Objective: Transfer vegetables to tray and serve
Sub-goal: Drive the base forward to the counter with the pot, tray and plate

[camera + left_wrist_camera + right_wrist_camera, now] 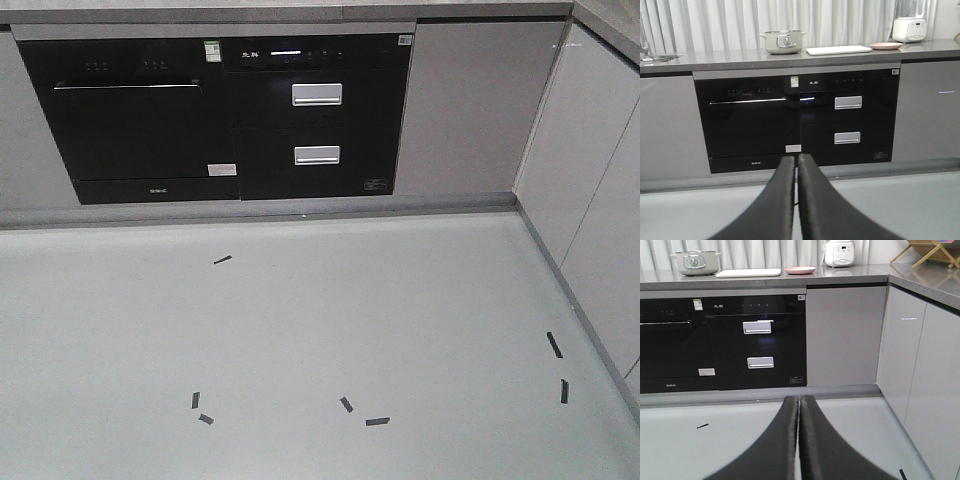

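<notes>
Tray [838, 49] sat on the desk [740, 60], one o'clock; left claw [796, 162], right claw [800, 402] were closed, empty; I judged squaring up wise.

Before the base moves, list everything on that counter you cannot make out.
1. The pink plate: both wrist views catch it nearly edge-on, so whatever lies on it is hidden; no lettuce shows.
2. The tray: same low angle hides its top face.
3. The pot: seen side-on, contents hidden.
4. Front view: the top edge cuts off the counter.
5. The white appliance: top cropped, left wrist view.
</notes>
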{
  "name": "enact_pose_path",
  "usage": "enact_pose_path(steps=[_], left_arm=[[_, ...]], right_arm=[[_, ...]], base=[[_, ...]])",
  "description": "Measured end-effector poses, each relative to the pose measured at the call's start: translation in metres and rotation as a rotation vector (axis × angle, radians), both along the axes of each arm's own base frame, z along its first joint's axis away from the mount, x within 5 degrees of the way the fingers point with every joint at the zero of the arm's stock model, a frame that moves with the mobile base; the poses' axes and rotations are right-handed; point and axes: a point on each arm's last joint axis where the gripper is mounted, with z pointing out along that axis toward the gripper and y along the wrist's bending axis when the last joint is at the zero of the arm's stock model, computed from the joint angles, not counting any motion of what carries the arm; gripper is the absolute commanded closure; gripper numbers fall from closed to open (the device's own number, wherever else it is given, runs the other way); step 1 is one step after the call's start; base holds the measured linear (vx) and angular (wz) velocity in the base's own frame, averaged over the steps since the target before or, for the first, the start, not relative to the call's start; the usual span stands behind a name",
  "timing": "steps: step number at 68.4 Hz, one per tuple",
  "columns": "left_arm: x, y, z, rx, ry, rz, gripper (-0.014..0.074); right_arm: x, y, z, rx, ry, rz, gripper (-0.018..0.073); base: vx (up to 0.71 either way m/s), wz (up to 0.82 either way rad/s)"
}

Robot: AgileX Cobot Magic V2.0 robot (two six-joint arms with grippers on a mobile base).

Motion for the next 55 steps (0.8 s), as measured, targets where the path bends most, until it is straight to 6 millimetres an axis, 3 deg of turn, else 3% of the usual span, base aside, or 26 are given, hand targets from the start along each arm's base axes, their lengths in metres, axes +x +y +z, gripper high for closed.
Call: enact_pose_path(steps=[55], left_arm=[[0.0, 0.0, 0.0, 0.0, 0.0, 0.0, 0.0594]], right_arm=[[0.0, 0.0, 0.0, 0.0, 0.0, 0.0, 0.0568]], base=[[0.0, 0.0]])
